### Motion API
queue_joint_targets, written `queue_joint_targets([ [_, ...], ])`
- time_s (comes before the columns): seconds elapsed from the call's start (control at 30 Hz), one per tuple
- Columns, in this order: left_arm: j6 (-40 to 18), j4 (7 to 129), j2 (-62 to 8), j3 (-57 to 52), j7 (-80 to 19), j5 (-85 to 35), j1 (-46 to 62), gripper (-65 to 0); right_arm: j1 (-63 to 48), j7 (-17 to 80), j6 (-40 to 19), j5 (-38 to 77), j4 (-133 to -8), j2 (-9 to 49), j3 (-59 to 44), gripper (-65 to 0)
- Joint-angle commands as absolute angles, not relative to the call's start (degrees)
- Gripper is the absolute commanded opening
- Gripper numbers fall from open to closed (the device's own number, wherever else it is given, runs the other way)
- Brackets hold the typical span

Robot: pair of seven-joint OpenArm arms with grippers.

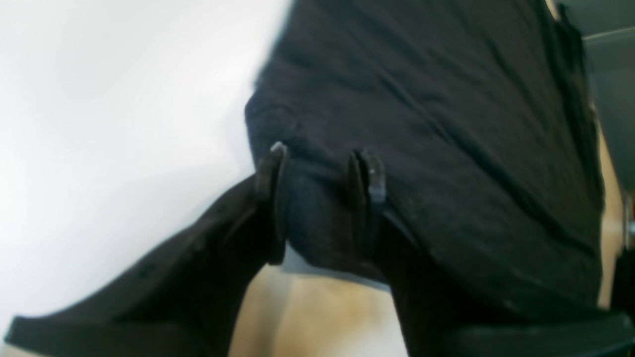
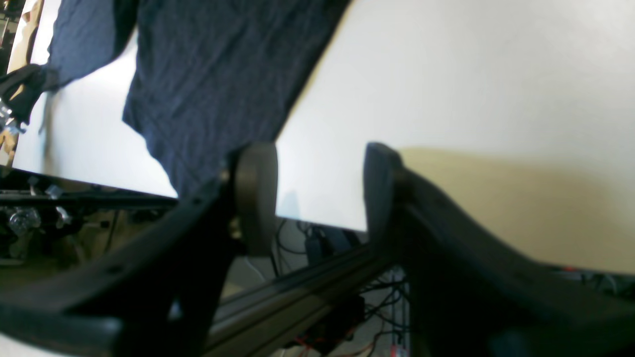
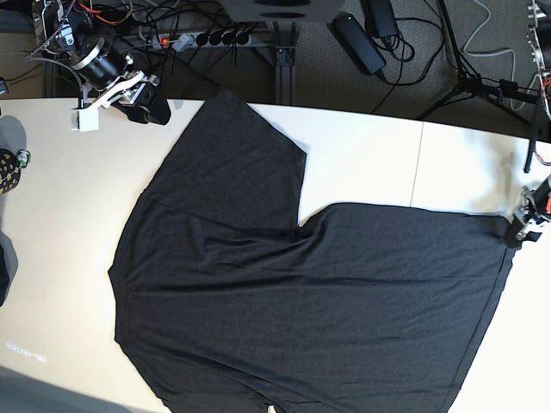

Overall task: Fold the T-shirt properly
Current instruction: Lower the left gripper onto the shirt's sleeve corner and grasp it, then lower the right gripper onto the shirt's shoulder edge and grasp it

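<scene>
I see the T-shirt [image 3: 293,292] spread across the table [image 3: 52,198]; left end effector [image 1: 320,198] part open above its hem at right, right end effector [image 2: 317,193] wide, empty, upper left.

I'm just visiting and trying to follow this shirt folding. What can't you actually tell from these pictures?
- Base view: the T-shirt runs off the bottom edge, so its lower part is cut off.
- Base view: the left gripper is small at the right edge; whether it holds cloth is unreadable there.
- Left wrist view: blurred; cloth lies below the open fingers, but how far below is unclear.
- Any print: only plain dark fabric faces up.
</scene>
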State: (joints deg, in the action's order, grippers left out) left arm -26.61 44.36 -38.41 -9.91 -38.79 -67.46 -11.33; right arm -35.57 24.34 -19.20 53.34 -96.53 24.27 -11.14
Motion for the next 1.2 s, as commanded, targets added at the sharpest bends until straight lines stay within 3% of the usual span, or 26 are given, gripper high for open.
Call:
queue_joint_targets([
  [0.0, -26.3, 45.43, -41.23, -11.75, -37.6, -68.4, -12.53, -42.0, -35.88, 24.23, -17.85, 53.98, -97.38, 24.88, -11.51, -36.4],
  [0.23, -26.79, 45.78, -43.9, -16.71, -40.25, -69.28, -12.12, -42.0, -35.57, 24.23, -18.26, 53.98, -97.38, 24.88, -11.51, -36.4],
  [1.17, -26.13, 45.52, -34.28, -10.72, -38.81, -68.4, -8.93, -42.0, -35.4, 24.25, -18.44, 54.06, -97.38, 24.86, -11.51, -36.4],
])
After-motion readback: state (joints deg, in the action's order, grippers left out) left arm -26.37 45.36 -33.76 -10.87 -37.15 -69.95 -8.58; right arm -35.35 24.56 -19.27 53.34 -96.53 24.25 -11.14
